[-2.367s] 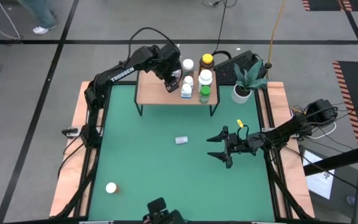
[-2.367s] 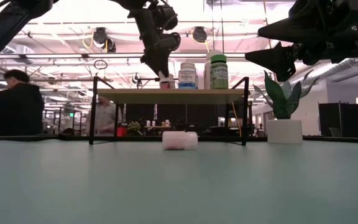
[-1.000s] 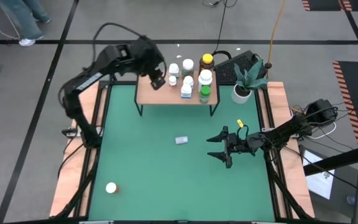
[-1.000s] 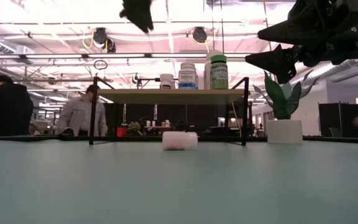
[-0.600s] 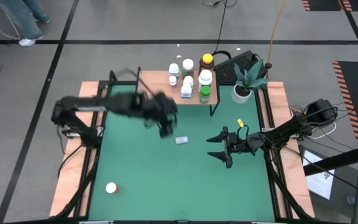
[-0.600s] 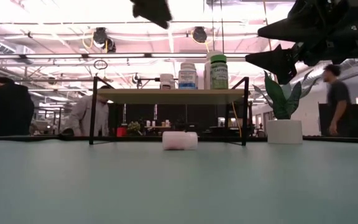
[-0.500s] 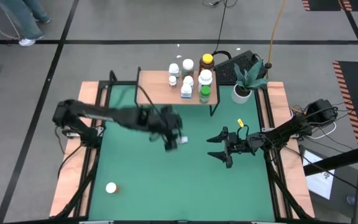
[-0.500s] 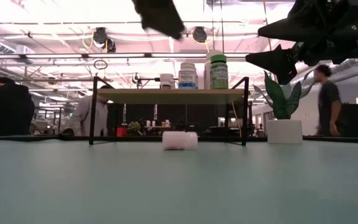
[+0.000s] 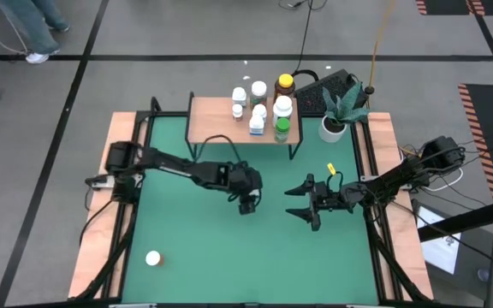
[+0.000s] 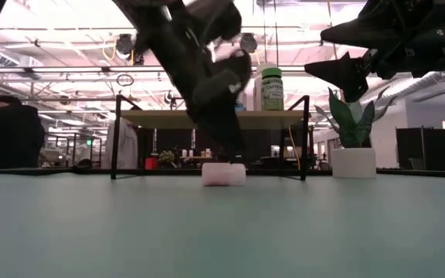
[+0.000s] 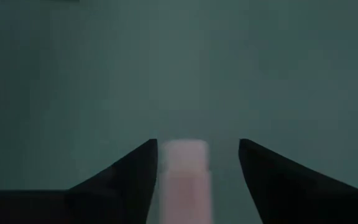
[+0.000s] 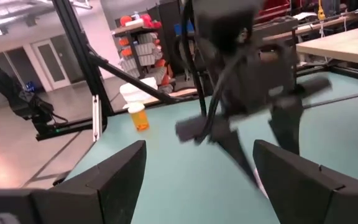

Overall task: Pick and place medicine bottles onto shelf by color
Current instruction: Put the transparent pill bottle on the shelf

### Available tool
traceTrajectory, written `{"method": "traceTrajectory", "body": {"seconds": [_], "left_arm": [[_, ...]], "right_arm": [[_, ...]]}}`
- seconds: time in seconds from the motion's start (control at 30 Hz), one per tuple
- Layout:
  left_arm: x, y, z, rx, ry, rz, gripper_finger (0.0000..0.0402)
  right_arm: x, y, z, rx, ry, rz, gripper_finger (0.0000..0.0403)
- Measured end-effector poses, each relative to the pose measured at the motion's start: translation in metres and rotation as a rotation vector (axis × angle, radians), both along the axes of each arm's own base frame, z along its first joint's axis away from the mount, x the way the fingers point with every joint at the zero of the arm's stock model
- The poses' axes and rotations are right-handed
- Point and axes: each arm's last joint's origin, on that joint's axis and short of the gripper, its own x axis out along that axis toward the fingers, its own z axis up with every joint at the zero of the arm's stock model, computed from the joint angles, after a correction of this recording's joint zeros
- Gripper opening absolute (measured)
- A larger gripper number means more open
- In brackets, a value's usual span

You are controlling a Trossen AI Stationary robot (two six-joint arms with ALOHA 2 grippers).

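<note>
A small white bottle [image 11: 182, 177] lies on its side on the green table's middle and also shows in the low view [image 10: 222, 174]. My left gripper [image 9: 246, 202] is low over it, open, pointing down, one finger on each side of the bottle [image 11: 197, 144]. My right gripper [image 9: 292, 202] hovers open and empty to the right of it. The shelf [image 9: 216, 128] stands at the far edge with several bottles [image 9: 268, 107] upright on its right half. An amber bottle with a white cap [image 9: 152, 257] stands near the front left. My left gripper comes from above with its fingers across the lying bottle's body [image 11: 182, 162]. One finger [image 11: 263, 171] stands clear of it. The other finger [image 11: 138, 171] is right beside it, and I cannot tell whether it touches. The bottle lies on the table.
A white plant pot [image 9: 333, 128] stands right of the shelf. A small yellow thing [image 9: 330, 168] sits by my right arm. Wooden rails run along both table sides. People show in the room behind the table [image 10: 10, 131].
My left gripper has swung from above the shelf's left end toward the near edge and the right, then down over the lying white bottle, its fingers now pointing down. The bottle has not moved. My right arm has kept still.
</note>
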Motion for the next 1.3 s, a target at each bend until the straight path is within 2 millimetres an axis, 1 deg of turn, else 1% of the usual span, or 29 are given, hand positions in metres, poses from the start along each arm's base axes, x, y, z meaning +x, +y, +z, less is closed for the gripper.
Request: {"method": "traceTrajectory", "body": {"seconds": [0.13,0.23,0.33,0.43,0.67,0.73,0.8,0.9,1.03,1.2,1.3], "left_arm": [[0.002,0.006,-0.022,-0.03,0.068,-0.006,0.0261],[0.001,0.011,-0.028,-0.029,0.105,0.007,0.0277],[0.0,0.017,-0.03,-0.037,0.119,0.022,0.028],[0.001,0.02,-0.03,-0.064,0.115,0.02,0.0257],[0.002,0.023,-0.029,-0.079,0.101,0.036,0.0152],[0.002,0.024,-0.029,-0.094,0.093,0.058,0.0134],[0.002,0.024,-0.025,-0.108,0.08,0.078,0.0131],[0.003,0.023,-0.013,-0.112,0.021,0.071,0.0143],[-0.003,0.014,0.017,-0.112,-0.056,0.036,0.0162],[-0.015,-0.013,0.066,-0.08,-0.206,-0.087,0.0141],[-0.023,-0.033,0.09,-0.068,-0.301,-0.165,0.0136]], "right_arm": [[0.0,0.0,-0.001,-0.008,0.013,0.0,0.0288],[0.0,0.0,-0.002,-0.011,0.022,0.0,0.0288],[0.0,0.0,-0.003,-0.014,0.03,0.0,0.0288],[0.0,0.0,-0.003,-0.014,0.03,0.0,0.0288],[0.0,0.0,-0.004,-0.025,0.036,0.0,0.0288],[0.0,0.0,-0.004,-0.03,0.042,0.0,0.0288],[0.0,0.0,-0.005,-0.038,0.047,0.0,0.0288],[0.0,0.0,-0.005,-0.053,0.048,0.01,0.0288],[0.0,0.001,-0.003,-0.04,0.025,0.033,0.0288],[0.0,0.001,0.003,-0.021,-0.035,0.028,0.0288],[0.001,0.001,0.006,-0.02,-0.052,0.028,0.0288]]}}
